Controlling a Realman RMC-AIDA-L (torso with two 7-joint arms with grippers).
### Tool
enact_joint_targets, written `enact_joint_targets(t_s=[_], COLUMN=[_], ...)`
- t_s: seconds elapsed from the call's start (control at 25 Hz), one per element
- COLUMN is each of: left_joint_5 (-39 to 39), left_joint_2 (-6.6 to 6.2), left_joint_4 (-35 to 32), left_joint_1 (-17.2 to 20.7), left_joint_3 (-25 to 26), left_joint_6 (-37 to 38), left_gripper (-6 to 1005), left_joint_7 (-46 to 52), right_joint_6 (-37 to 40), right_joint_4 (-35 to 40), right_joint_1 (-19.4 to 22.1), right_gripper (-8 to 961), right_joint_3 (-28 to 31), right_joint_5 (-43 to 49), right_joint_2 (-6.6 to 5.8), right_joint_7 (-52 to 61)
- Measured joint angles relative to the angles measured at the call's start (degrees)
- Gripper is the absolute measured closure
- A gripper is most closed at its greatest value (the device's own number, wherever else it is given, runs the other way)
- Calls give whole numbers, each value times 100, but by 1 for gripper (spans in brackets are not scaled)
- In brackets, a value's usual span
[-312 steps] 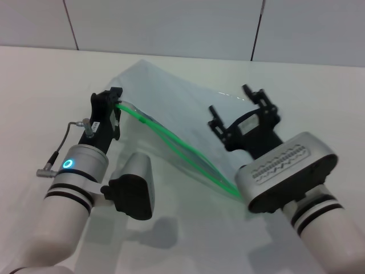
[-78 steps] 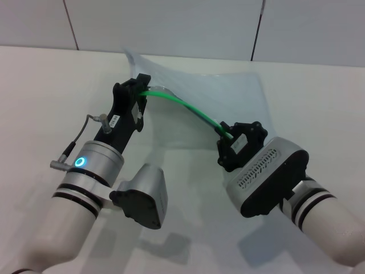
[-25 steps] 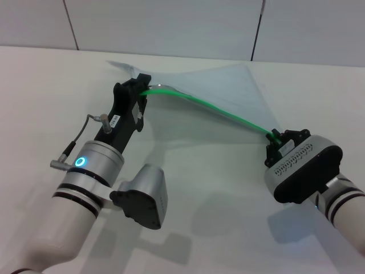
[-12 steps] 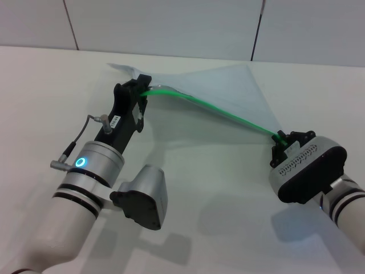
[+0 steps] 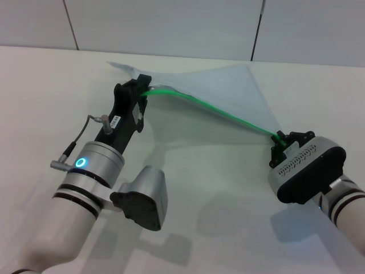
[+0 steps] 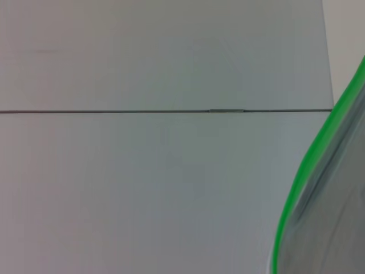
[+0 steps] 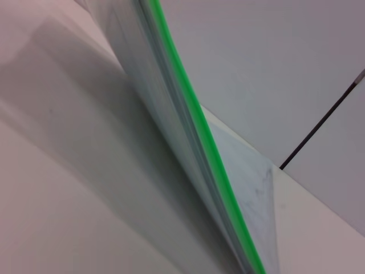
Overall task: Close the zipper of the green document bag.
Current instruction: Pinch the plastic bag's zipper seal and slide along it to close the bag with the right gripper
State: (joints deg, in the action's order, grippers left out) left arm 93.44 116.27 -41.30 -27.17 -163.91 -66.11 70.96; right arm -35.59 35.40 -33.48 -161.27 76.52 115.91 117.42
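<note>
Stretching one zipper (image 5: pixel 217 112) — two tools, left tool (image 5: pixel 138 91), right tool (image 5: pixel 284 144).

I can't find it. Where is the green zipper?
In the head view the zipper stretches in mid-air between the left tool and the right tool.

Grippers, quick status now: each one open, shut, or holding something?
Left gripper: shut on the zipper at one end of the green document bag.
Right gripper: shut on the zipper at the opposite end.
</note>
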Motion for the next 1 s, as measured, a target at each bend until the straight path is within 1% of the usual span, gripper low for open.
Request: enact_joint_targets(t_s=[0.28,0.52,0.72,0.76,0.92,1.0], left_joint_5=[72,136,221,239,304,359], left_joint_2=[0,0,0,0,0,0], left_joint_4=[0,0,0,-1,-7,-8], left_joint_1=[17,28,27,27,27,27], left_joint_3=[-1,-1,-1,-1,-1,-1], left_joint_6=[-62,-117,-269,-295,-422,-518], left_gripper=[930,926,924,923,810,753], left_joint_7=[50,122,421,484,735,887], right_joint_6=[-108,-434,-522,-549,-771,-918], right_joint_4=[38,101,180,184,189,203], right_joint_1=[4,35,65,67,91,118], right_gripper=[835,822,812,786,681,609], right_joint_3=[-1,-41,-10,-9,-50,-64], right_joint_5=[-123,-189,-218,-219,-322,-362], right_joint_2=[13,37,46,47,56,55], right_joint_7=[-2,-95,-293,-297,-302,-303])
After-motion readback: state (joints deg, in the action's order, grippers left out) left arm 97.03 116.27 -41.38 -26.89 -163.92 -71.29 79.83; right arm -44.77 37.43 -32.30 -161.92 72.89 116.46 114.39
